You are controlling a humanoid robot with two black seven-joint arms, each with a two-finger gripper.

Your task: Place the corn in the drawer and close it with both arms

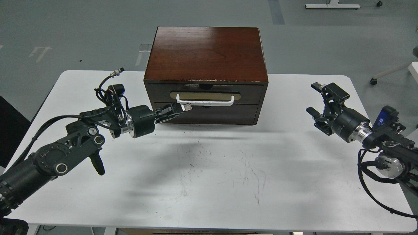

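Touching drawer (205,94) handle: left pincer (183,108) (nearly closed) | right pincer (315,99) spread wide, empty

1. A white table (209,182) is spread across most of the frame; its middle is pretty scuffed up with grey scratch marks (225,176).
2. A grey floor (65,29) is seen behind it, along the top of the frame.
3. White floor markings (40,52) are painted at the upper left.
4. A darker grey stripe (276,11) is seen at top centre-right.
5. A white frame base (332,5) is caught at the top right corner, a small black caster (378,3) just beside it.
6. A wheeled chair leg (388,73) is poking in at the right edge.
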